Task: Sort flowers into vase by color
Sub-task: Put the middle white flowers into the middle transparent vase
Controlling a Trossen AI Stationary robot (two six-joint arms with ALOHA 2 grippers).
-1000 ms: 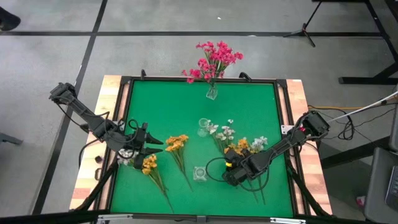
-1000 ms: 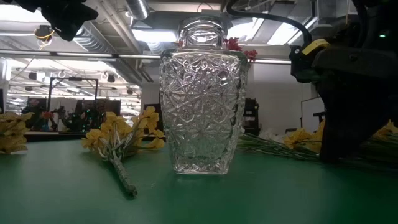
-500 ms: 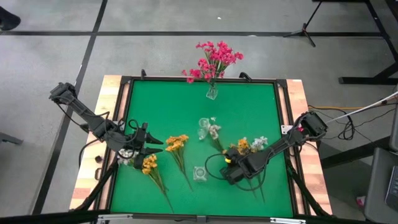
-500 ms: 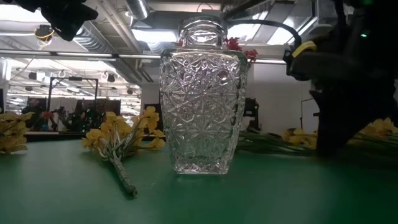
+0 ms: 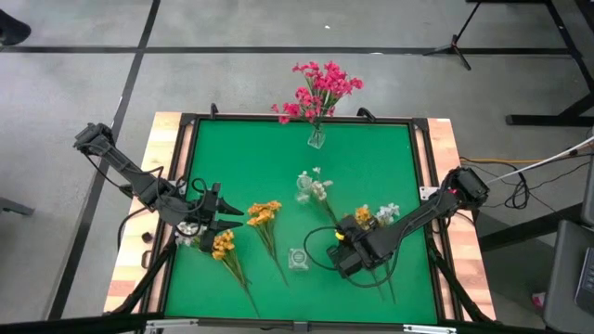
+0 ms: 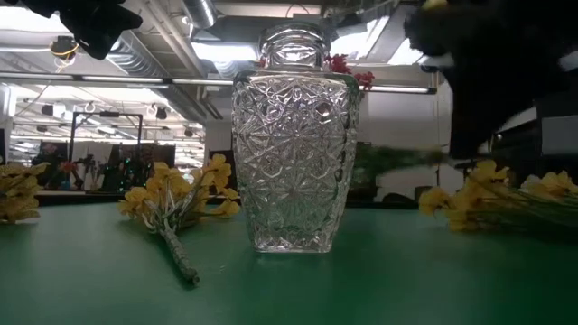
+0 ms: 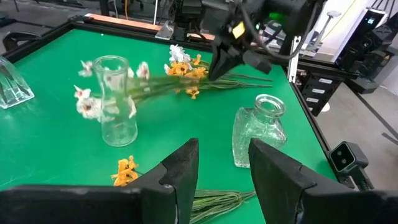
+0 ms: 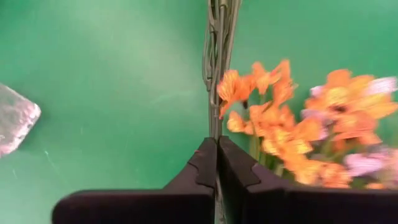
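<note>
Flowers lie on the green table point(image 5: 362, 167). At the left, yellow sprigs point(image 5: 223, 244) lie under the left gripper point(image 5: 225, 217), fingers apart and empty. Pink blossoms point(image 5: 318, 88) fill the far vase point(image 5: 316, 139). The right gripper point(image 5: 343, 243) pinches white sprigs' point(image 5: 320, 188) stems beside the middle vase point(image 5: 303, 190).

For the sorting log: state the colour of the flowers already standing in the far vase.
Magenta-pink flowers in the far vase, clearest in the high view.
</note>
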